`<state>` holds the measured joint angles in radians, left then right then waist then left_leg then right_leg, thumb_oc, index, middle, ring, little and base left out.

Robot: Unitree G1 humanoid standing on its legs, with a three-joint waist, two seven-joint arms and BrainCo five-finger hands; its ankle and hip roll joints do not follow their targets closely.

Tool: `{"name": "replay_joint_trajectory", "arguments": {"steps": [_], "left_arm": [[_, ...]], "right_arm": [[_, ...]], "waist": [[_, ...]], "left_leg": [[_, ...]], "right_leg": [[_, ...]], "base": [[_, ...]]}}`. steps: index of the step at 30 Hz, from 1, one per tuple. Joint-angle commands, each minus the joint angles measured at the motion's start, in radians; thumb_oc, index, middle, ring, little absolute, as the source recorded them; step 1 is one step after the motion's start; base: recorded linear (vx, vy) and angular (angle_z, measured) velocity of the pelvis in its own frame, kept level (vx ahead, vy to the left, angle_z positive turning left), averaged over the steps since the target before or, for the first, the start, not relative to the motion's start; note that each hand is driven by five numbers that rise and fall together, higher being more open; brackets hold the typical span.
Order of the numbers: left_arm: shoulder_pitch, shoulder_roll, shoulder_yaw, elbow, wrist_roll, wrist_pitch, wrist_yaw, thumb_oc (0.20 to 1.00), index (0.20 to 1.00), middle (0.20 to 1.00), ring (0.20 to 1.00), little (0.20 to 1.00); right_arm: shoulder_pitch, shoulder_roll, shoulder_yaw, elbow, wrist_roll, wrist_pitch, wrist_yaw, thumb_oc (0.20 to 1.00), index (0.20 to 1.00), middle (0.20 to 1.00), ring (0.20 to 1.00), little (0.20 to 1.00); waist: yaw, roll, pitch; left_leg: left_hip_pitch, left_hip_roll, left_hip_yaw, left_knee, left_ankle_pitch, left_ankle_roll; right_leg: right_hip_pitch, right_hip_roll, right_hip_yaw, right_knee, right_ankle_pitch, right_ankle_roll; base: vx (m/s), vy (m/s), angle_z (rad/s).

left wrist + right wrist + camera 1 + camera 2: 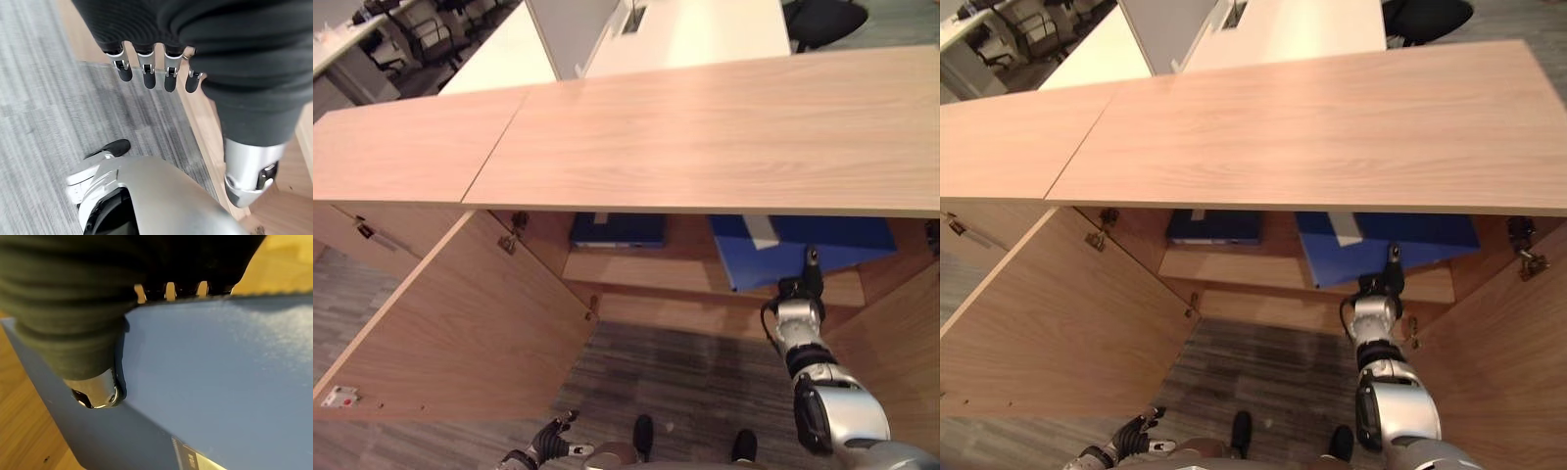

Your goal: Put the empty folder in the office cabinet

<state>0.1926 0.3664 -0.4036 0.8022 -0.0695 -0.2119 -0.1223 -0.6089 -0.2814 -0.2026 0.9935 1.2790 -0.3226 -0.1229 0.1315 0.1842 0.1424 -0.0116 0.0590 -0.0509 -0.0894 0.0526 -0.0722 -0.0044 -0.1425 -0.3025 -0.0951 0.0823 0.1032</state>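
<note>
A blue folder (803, 250) with a white spine label lies tilted on the shelf (636, 269) inside the open office cabinet (705, 137), on its right side. My right hand (800, 292) reaches in from below and holds the folder's near edge. In the right wrist view the thumb (95, 391) presses on the folder's blue face (220, 372) and the fingers hook over its far edge. My left hand (548, 441) hangs low by the floor with relaxed, straight fingers (146, 73), holding nothing.
A darker blue folder (619, 230) lies flat further left on the same shelf. The cabinet's left door (460, 323) and right door (901, 343) both swing out towards me. White desks (685, 29) and office chairs stand beyond the wooden top.
</note>
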Motion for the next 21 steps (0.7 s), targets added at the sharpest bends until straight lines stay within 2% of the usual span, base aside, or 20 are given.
{"name": "replay_joint_trajectory", "arguments": {"steps": [1, 4, 9, 12, 21], "left_arm": [[-0.08, 0.063, -0.038, -0.002, -0.081, -0.037, 0.026, 1.0, 1.0, 1.0, 1.0, 1.0], [-0.097, 0.069, -0.027, -0.011, -0.135, -0.045, 0.036, 1.0, 1.0, 1.0, 1.0, 1.0], [-0.149, 0.077, -0.003, -0.031, -0.244, -0.061, 0.054, 1.0, 1.0, 1.0, 1.0, 1.0], [-0.176, 0.089, -0.006, -0.055, -0.276, -0.069, 0.054, 1.0, 1.0, 1.0, 1.0, 1.0], [-0.203, 0.123, -0.04, -0.122, -0.314, -0.081, 0.039, 1.0, 1.0, 1.0, 1.0, 1.0]], "right_arm": [[-0.142, -0.053, -0.032, 0.035, 0.034, -0.07, 0.006, 0.2, 0.2, 0.2, 0.2, 0.2], [-0.219, -0.104, -0.04, 0.061, 0.048, -0.081, -0.009, 0.2, 0.2, 0.2, 0.2, 0.2], [-0.345, -0.182, -0.026, 0.102, 0.066, -0.097, -0.03, 0.2, 0.2, 0.2, 0.2, 0.2], [-0.421, -0.239, -0.004, 0.149, 0.069, -0.093, -0.044, 0.2, 0.2, 0.2, 0.2, 0.2], [-0.573, -0.381, 0.063, 0.214, 0.053, -0.082, -0.073, 0.2, 0.2, 0.2, 0.2, 0.2]], "waist": [[0.048, -0.047, 0.058], [0.06, -0.04, 0.089], [0.073, -0.035, 0.128], [0.087, -0.033, 0.128], [0.106, -0.002, 0.131]], "left_leg": [[-0.022, -0.007, -0.018, 0.016, -0.054, -0.019], [-0.076, -0.008, -0.017, 0.05, -0.053, -0.019], [-0.221, -0.018, -0.007, 0.175, -0.079, -0.023], [-0.303, -0.021, -0.005, 0.25, -0.112, -0.025], [-0.388, -0.032, -0.006, 0.277, -0.118, -0.025]], "right_leg": [[0.037, -0.012, 0.044, 0.085, -0.161, 0.057], [-0.016, -0.025, 0.042, 0.12, -0.165, 0.053], [-0.151, -0.05, 0.053, 0.225, -0.182, 0.044], [-0.248, -0.066, 0.069, 0.325, -0.22, 0.04], [-0.373, -0.086, 0.074, 0.421, -0.245, 0.052]], "base": [[-0.06, 0.003, 0.14], [-0.08, 0.006, 0.09], [-0.09, 0.001, 0.03], [-0.03, -0.005, 0.0], [0.0, 0.004, 0.02]]}}
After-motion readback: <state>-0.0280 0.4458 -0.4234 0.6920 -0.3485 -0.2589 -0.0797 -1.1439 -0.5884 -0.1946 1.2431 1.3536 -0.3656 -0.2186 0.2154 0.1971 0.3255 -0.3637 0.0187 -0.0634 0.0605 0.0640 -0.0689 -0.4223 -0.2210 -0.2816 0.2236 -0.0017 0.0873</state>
